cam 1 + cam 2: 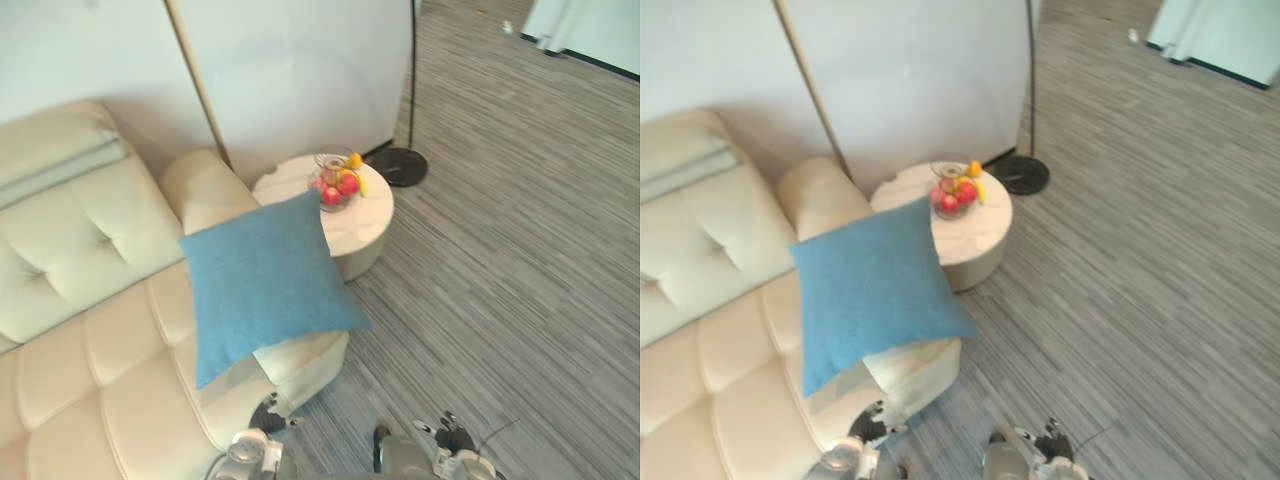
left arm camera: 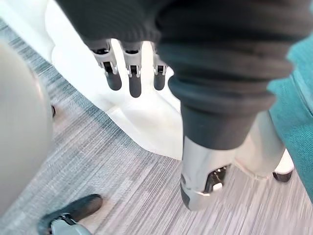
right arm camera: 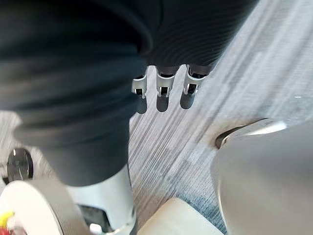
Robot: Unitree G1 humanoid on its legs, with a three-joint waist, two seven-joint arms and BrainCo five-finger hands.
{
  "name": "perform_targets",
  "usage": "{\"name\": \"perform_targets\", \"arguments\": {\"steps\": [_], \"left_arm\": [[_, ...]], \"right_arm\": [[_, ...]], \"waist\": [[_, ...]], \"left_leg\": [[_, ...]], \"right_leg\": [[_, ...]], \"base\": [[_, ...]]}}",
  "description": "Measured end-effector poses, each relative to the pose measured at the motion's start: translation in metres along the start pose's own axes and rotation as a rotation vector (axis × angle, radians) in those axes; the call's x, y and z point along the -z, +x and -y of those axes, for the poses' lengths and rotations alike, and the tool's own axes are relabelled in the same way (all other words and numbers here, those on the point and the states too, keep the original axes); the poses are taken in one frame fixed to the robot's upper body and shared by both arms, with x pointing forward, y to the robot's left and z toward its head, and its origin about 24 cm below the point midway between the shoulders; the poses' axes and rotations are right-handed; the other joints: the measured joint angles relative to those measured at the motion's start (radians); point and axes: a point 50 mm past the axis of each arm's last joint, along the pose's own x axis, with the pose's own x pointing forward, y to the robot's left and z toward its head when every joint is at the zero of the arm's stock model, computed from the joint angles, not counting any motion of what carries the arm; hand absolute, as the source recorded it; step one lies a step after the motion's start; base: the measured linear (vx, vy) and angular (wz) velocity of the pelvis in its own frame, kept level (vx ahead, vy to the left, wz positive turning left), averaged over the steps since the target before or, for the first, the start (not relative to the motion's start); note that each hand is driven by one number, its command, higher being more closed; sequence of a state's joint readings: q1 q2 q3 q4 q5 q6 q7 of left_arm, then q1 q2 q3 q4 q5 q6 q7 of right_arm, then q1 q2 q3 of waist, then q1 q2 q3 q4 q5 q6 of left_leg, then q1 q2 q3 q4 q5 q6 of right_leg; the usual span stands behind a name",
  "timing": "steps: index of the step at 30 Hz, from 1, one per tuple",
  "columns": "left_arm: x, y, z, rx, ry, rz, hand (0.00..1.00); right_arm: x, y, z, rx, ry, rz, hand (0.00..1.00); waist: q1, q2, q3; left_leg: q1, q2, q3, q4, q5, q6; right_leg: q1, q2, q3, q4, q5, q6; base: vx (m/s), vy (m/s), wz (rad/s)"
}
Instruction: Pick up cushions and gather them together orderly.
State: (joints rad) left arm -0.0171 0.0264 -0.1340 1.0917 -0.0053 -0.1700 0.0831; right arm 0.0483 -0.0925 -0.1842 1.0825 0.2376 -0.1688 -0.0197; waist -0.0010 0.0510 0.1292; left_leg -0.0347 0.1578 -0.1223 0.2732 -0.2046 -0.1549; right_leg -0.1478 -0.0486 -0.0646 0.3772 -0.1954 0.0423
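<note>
Square blue fabric cushion (image 1: pixel 265 285) lying across the end armrest of a cream tufted leather sofa (image 1: pixel 90 340), near the left hand (image 2: pixel 133 78) but untouched, fingers straight and empty, right hand (image 3: pixel 163 88) likewise slack over grey striped carpet floor (image 1: pixel 500 280)

1 blue cushion (image 1: pixel 265 285). 1 cream sofa (image 1: pixel 90 300). 1 round table (image 1: pixel 365 228). 1 glass fruit bowl (image 1: pixel 328 160) w/ at least 2 red fruit (image 1: pixel 342 187) & 1 orange fruit (image 1: pixel 354 160); exact no. can't tell. 1 floor lamp (image 1: pixel 397 166).
</note>
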Motion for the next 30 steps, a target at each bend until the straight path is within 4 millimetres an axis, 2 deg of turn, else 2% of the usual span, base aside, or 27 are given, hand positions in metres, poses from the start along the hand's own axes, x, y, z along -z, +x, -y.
{"name": "perform_targets", "arguments": {"steps": [2, 5, 6, 11, 14, 15, 16, 19, 21, 24, 27, 30], "left_arm": [[0.003, -0.001, 0.001, 0.004, 0.003, -0.007, 0.00], [0.000, 0.000, 0.002, 0.012, 0.015, 0.000, 0.00], [0.001, 0.000, -0.004, 0.010, 0.059, 0.000, 0.00], [0.006, -0.001, -0.015, -0.011, 0.079, -0.020, 0.00], [0.011, -0.002, -0.019, -0.022, 0.078, -0.035, 0.00], [0.012, -0.003, -0.020, -0.027, 0.074, -0.038, 0.00], [0.011, -0.003, -0.025, -0.040, 0.069, -0.037, 0.00], [-0.002, -0.002, -0.054, -0.131, 0.024, 0.017, 0.00], [-0.021, -0.004, -0.084, -0.225, -0.012, 0.102, 0.00], [-0.040, -0.009, -0.109, -0.317, -0.067, 0.199, 0.00], [-0.064, -0.014, -0.125, -0.368, -0.107, 0.300, 0.00], [-0.081, -0.016, -0.129, -0.376, -0.116, 0.370, 0.00]], "right_arm": [[0.000, 0.000, -0.002, -0.006, 0.000, 0.002, 0.00], [0.000, 0.000, -0.003, -0.007, 0.002, 0.003, 0.00], [0.004, -0.001, -0.008, -0.020, 0.000, -0.009, 0.00], [0.010, -0.004, -0.008, -0.027, -0.014, -0.025, 0.00], [0.007, -0.005, -0.006, -0.016, -0.042, 0.005, 0.00], [0.004, -0.005, -0.005, -0.013, -0.052, 0.019, 0.00], [-0.004, -0.005, -0.002, -0.008, -0.057, 0.056, 0.00], [-0.053, -0.012, 0.013, 0.011, -0.139, 0.289, 0.00], [-0.092, -0.024, 0.029, 0.049, -0.178, 0.463, 0.00], [-0.129, -0.039, 0.040, 0.079, -0.227, 0.624, 0.00], [-0.152, -0.050, 0.035, 0.063, -0.248, 0.736, 0.00], [-0.163, -0.053, 0.024, 0.017, -0.262, 0.783, 0.00]], "waist": [[0.002, -0.007, 0.001], [0.001, -0.014, -0.003], [0.002, -0.033, -0.012], [0.001, -0.047, -0.022], [-0.001, -0.049, -0.035], [-0.002, -0.051, -0.038], [-0.004, -0.054, -0.043], [-0.012, -0.067, -0.052], [-0.018, -0.076, -0.058], [-0.023, -0.079, -0.060], [-0.028, -0.080, -0.061], [-0.028, -0.079, -0.061]], "left_leg": [[-0.004, 0.038, 0.120, 0.009, 0.021, 0.009], [-0.031, 0.067, 0.359, 0.014, 0.041, 0.048], [-0.030, 0.002, 0.405, -0.110, 0.135, 0.070], [0.007, -0.037, 0.386, -0.224, 0.201, 0.070], [0.072, -0.050, 0.386, -0.355, 0.267, 0.067], [0.075, -0.050, 0.385, -0.364, 0.271, 0.066], [0.074, -0.050, 0.384, -0.369, 0.273, 0.066], [0.071, -0.054, 0.385, -0.375, 0.273, 0.066], [0.069, -0.056, 0.386, -0.376, 0.270, 0.064], [0.070, -0.058, 0.390, -0.376, 0.266, 0.061], [0.069, -0.060, 0.409, -0.376, 0.265, 0.060], [0.071, -0.062, 0.421, -0.376, 0.265, 0.060]], "right_leg": [[0.051, -0.008, -0.079, -0.040, -0.002, -0.010], [0.082, -0.037, -0.162, -0.064, -0.003, -0.012], [0.110, -0.081, -0.230, -0.129, 0.023, 0.008], [0.117, -0.094, -0.248, -0.142, 0.027, 0.011], [0.126, -0.091, -0.258, -0.150, 0.016, 0.025], [0.128, -0.089, -0.260, -0.153, 0.015, 0.025], [0.128, -0.089, -0.262, -0.156, 0.014, 0.029], [0.123, -0.090, -0.259, -0.161, 0.013, 0.031], [0.123, -0.089, -0.256, -0.170, 0.019, 0.025], [0.122, -0.088, -0.248, -0.173, 0.026, 0.022], [0.114, -0.087, -0.226, -0.174, 0.028, 0.019], [0.110, -0.086, -0.205, -0.177, 0.032, 0.014]], "base": [[0.06, -0.178, 1.03], [-0.01, -0.033, 1.10], [-0.05, 0.090, 1.39], [-0.02, 0.042, 0.34], [0.00, -0.014, 0.08], [0.01, -0.008, 0.06], [0.01, 0.004, 0.03], [0.03, 0.011, 0.00], [0.07, 0.006, -0.01], [0.10, 0.001, -0.04], [0.07, -0.002, -0.09], [0.05, 0.000, -0.14]]}}
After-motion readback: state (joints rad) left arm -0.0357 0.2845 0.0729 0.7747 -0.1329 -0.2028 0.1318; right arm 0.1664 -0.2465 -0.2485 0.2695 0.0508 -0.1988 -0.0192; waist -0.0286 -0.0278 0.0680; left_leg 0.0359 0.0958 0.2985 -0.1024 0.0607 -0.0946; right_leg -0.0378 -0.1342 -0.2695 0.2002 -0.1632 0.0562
